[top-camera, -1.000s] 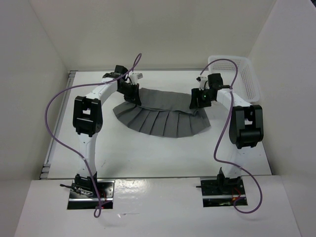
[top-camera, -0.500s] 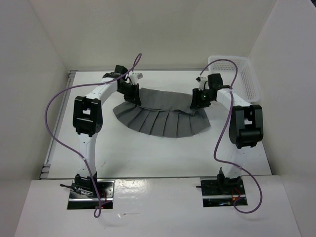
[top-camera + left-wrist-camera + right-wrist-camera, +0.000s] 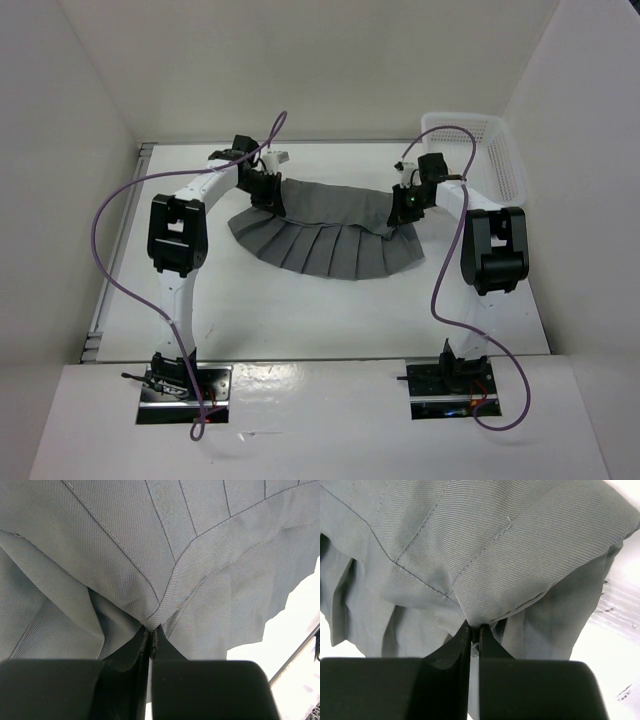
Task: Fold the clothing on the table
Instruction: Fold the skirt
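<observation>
Risks first: both grips are thin. The left gripper (image 3: pixel 150 628) is pinched closed on a small peak of cloth at the 10 o'clock corner of the pleated grey skirt (image 3: pixel 325 235), and the right gripper (image 3: pixel 474 628) is likewise clamped on a small tuck at the 2 o'clock corner. With so little fabric between the jaws, a fast lift or a pull apart could slip either corner out. I can't tell from the wrist views whether each bite holds both layers or only the top one (if only one, the lower layer would probably lag and the fold go skewed). Uneven travel between the arms would likely twist the waistband edge and splay the pleats. The right arm also works close to the white mesh basket (image 3: pixel 490 150) at 2 o'clock, so a wide swing could clip it. The skirt lies on the table (image 3: pixel 300 310), centred and towards 12 o'clock, spread wide between the two grippers. Its top edge sags between the pinches and the hem fans out in a curve towards 6 o'clock. The pleats look crisp and mostly flat, bunching only near each pinch.
</observation>
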`<action>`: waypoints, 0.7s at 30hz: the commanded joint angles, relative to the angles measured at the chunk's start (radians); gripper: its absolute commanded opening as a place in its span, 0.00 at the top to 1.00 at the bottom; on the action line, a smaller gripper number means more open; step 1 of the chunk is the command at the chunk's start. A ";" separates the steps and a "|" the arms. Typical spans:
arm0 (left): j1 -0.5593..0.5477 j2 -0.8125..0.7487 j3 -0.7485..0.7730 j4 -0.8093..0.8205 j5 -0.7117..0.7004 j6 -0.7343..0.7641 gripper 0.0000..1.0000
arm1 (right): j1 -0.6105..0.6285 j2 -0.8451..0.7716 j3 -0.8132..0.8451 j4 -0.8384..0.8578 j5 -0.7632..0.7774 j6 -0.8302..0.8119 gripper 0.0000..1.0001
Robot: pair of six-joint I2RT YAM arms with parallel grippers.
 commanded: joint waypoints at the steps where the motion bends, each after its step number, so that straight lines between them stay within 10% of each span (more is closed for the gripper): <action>1: -0.002 -0.039 -0.003 0.010 0.019 0.014 1.00 | -0.002 0.005 0.038 -0.009 0.007 -0.002 1.00; 21: 0.056 -0.111 0.463 -0.205 -0.001 0.121 1.00 | -0.059 -0.133 0.358 -0.151 0.005 -0.054 1.00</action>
